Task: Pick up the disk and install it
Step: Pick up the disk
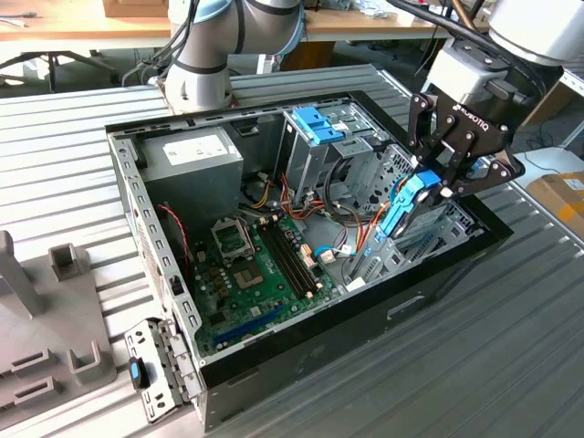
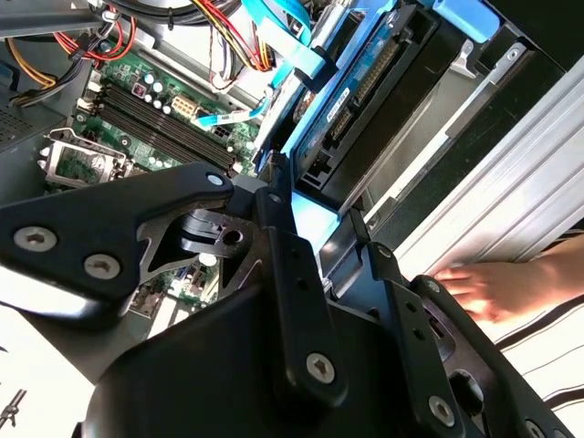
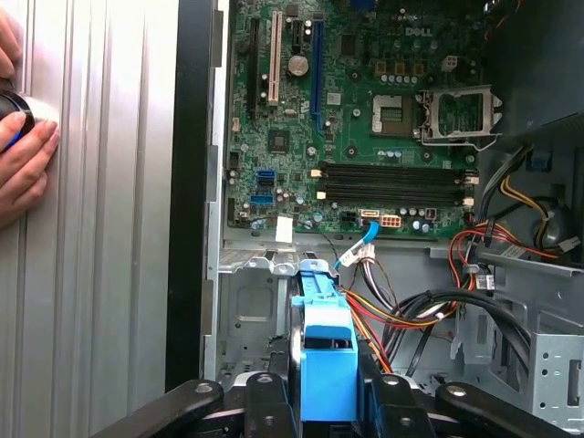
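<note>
The disk, a grey drive in a light-blue bracket, is held on edge and tilted over the open computer case, at its corner on the exterior view's right. My gripper is shut on its upper end. In the first wrist view the blue bracket of the disk stands between my black fingers, above a grey metal bay floor. In the second wrist view the disk points down into the case beside the black case wall, with my gripper clamped on it.
A green motherboard, a grey power-supply box and a tall metal cage with blue tabs fill the case. Loose cables lie by the bay. A person's hand rests on the ribbed table beside the case. Grey fixtures stand at the exterior view's left.
</note>
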`<state>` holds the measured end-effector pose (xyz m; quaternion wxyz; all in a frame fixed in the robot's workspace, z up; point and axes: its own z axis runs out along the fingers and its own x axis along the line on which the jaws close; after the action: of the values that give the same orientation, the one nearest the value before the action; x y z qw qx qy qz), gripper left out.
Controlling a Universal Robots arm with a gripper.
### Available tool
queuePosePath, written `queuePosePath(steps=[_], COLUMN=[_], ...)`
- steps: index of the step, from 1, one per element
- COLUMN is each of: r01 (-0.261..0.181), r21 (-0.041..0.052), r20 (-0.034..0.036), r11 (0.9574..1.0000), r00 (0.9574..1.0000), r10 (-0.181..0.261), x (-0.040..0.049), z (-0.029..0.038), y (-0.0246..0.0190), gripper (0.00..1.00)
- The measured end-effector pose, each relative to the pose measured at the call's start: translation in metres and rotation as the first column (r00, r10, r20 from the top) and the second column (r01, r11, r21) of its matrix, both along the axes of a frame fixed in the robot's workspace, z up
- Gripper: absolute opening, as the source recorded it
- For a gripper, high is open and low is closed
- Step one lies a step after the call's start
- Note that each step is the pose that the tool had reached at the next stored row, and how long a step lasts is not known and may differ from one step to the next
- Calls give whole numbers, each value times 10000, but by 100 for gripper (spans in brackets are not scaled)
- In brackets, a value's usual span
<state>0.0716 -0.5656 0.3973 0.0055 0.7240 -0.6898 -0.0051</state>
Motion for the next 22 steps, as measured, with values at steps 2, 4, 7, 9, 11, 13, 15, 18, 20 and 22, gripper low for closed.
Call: queuePosePath(steps=[2,4,7,9,11,13,15,18,20,22], r01=[1,0,0,0,1,0,1,0,1,1], r21=[0,1,1,0,-2,1,0,0,1,3], r20=[0,0,0,0,0,0,0,0,0,0], r11=[10000,10000,10000,10000,10000,10000,10000,10000,10000,10000], r00=[10000,10000,10000,10000,10000,10000,10000,10000,10000,10000], r10=[-1,0,0,0,-1,0,-1,0,-1,-1], x=[0,0,0,0,0,0,0,0,0,0], z=[-1,-1,-2,-2,-2,-3,-3,-4,-4,-3], y=[0,0,0,0,0,0,0,0,0,0], gripper=[36,36,36,36,43,50,50,50,50,50])
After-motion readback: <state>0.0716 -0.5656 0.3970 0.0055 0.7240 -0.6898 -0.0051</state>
